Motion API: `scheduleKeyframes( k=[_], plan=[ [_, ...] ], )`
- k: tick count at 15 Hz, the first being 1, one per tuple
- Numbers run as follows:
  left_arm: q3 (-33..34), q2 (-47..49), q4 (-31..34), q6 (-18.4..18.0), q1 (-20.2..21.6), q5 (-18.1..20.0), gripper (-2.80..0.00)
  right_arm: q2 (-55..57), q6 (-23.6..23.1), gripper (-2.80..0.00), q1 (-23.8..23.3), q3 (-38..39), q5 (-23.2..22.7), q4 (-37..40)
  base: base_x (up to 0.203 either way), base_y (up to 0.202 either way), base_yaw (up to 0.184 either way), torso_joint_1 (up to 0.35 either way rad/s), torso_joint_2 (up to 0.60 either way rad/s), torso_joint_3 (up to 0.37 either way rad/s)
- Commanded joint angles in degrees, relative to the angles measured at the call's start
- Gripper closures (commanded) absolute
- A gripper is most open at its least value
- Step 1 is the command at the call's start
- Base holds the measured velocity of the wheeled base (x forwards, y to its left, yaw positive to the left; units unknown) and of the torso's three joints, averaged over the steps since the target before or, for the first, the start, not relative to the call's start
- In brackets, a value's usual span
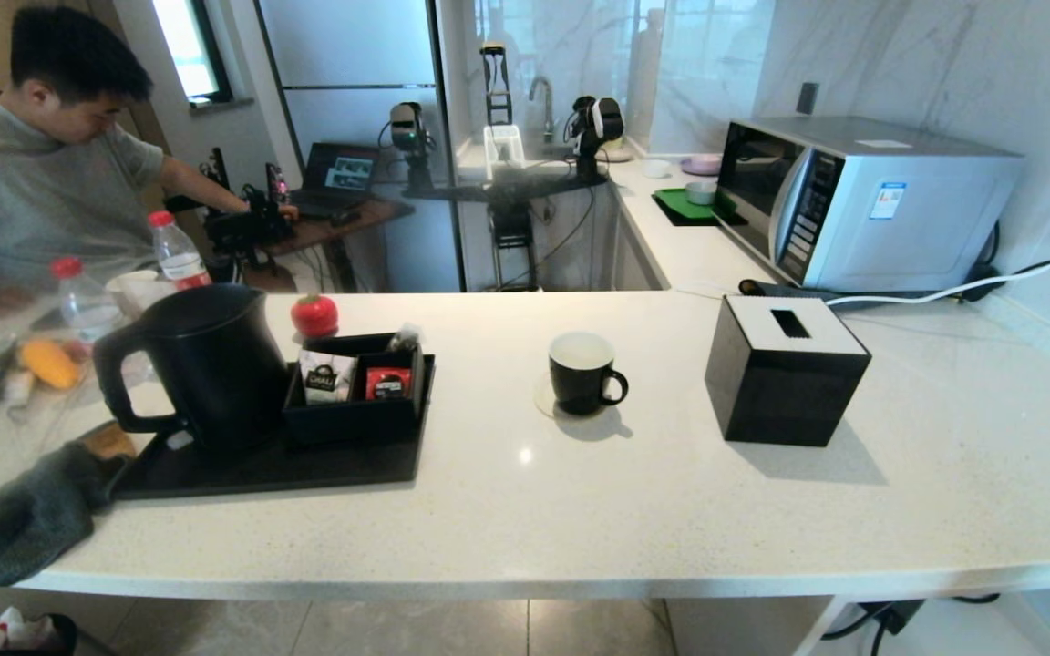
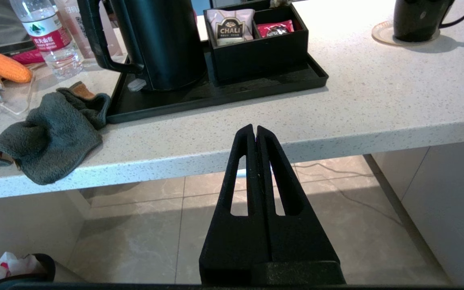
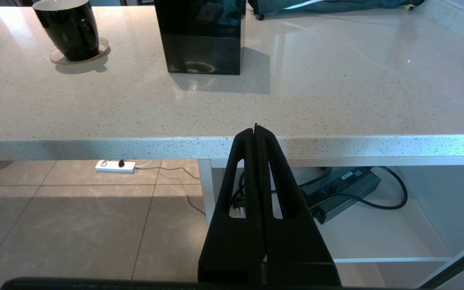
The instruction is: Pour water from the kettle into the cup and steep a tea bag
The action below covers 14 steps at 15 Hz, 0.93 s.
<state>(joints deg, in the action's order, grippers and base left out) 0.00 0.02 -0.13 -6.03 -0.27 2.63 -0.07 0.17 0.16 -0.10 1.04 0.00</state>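
The large matte black kettle [image 1: 206,364] stands on a black tray [image 1: 306,466] at the counter's left, handle toward the left; it also shows in the left wrist view as the kettle [image 2: 163,40]. The black cup [image 1: 582,372] with a white inside sits on a coaster mid-counter, handle to the right. The tea bag [image 1: 405,338] is the white sachet in the sachet box's left compartment. My left gripper [image 2: 255,128] and right gripper [image 3: 255,129] are shut and empty, held low in front of the counter edge, outside the head view. The cup [image 3: 71,28] is far from both.
A black sachet box [image 1: 356,392] on the tray holds a white and a red sachet. A black tissue box [image 1: 785,369] stands right of the cup. A grey cloth [image 1: 33,510] lies at the front left. Bottles, a microwave [image 1: 862,205] and a person [image 1: 42,155] are behind.
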Motion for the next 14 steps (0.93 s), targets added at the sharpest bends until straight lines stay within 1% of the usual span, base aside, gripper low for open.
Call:
scheduleKeyframes(
  k=[1, 10, 13, 14],
  plan=[
    [0.0, 0.0, 0.0, 0.0, 0.0, 0.0, 0.0, 0.1, 0.0, 0.0, 0.0, 0.0, 0.0, 0.0, 0.0, 0.0, 0.0, 0.0, 0.0, 0.0],
    [0.0, 0.0, 0.0, -0.2, 0.0, 0.0, 0.0, 0.1, 0.0, 0.0, 0.0, 0.0, 0.0, 0.0, 0.0, 0.0, 0.0, 0.0, 0.0, 0.0],
    [0.0, 0.0, -0.1, -2.8, 0.0, 0.1, 0.0, 0.1, 0.0, 0.0, 0.0, 0.0, 0.0, 0.0, 0.0, 0.0, 0.0, 0.0, 0.0, 0.0],
    [0.0, 0.0, 0.0, -2.8, 0.0, 0.0, 0.0, 0.1, 0.0, 0.0, 0.0, 0.0, 0.0, 0.0, 0.0, 0.0, 0.0, 0.0, 0.0, 0.0]
  ],
)
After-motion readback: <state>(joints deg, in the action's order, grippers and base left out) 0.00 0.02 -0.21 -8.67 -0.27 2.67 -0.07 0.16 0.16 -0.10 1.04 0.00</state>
